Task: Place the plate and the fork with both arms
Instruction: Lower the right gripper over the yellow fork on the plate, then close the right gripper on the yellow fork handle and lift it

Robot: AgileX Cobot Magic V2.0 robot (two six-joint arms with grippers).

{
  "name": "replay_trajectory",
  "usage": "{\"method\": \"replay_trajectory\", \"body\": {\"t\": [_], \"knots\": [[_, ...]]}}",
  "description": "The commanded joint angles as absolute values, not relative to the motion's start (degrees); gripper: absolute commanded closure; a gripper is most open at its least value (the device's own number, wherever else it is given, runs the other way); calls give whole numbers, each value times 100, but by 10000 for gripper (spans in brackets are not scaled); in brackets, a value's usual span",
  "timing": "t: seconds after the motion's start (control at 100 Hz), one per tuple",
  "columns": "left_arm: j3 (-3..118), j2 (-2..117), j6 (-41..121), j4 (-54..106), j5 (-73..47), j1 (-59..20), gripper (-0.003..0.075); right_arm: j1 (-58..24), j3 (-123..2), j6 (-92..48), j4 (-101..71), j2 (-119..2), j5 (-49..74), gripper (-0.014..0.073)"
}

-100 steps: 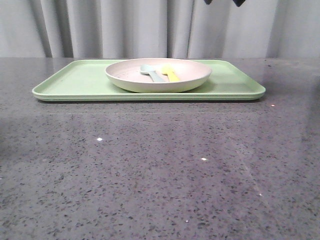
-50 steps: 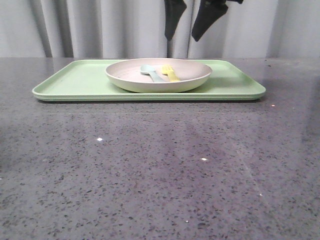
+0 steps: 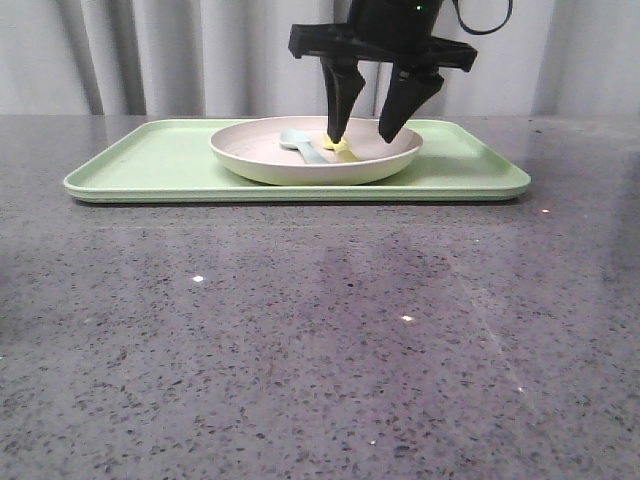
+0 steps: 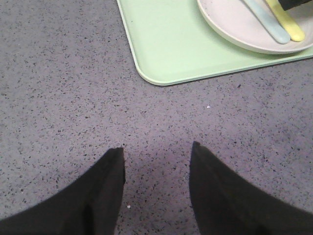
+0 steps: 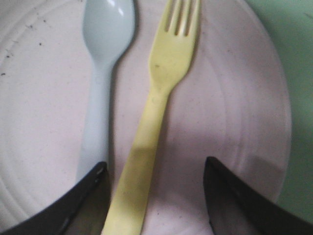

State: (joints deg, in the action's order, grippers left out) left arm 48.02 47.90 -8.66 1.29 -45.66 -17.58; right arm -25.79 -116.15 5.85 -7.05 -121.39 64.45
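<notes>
My right gripper (image 3: 364, 133) is down inside the plate (image 3: 262, 160), jaws spread wide, gripping nothing yet. I'm straddling the fork (image 5: 154, 117) so a straight close should pinch its handle: in the right wrist view the handle runs up between my fingers (image 5: 80, 205), nearer one finger than the other, so it's off-centre in the gap. The spoon (image 5: 101, 73) lies just beside the fork, roughly parallel, and that same finger sits right over the spoon's handle end, so there's a risk I drag or catch the spoon when closing. The plate sits on the green tray (image 3: 140, 165), fork and spoon both lying in it. My left gripper (image 4: 156, 152) hangs over the bare countertop (image 4: 63, 88) near the tray's corner, fingers apart and empty, well clear of the plate; probably staged to take the plate.
</notes>
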Motion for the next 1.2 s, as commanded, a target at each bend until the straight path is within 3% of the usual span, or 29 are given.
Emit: {"method": "replay_trajectory", "body": {"t": [0.0, 0.98, 1.19], "knots": [[4944, 4750, -928, 129, -4239, -1738, 405, -2560, -11801, 557, -768, -11881, 6251, 156], [4944, 4750, -928, 129, -4253, -1738, 405, -2560, -11801, 557, -807, -11965, 6315, 163], [4944, 4750, -928, 129, -4253, -1738, 405, -2560, -11801, 557, -807, -11970, 6330, 335]]}}
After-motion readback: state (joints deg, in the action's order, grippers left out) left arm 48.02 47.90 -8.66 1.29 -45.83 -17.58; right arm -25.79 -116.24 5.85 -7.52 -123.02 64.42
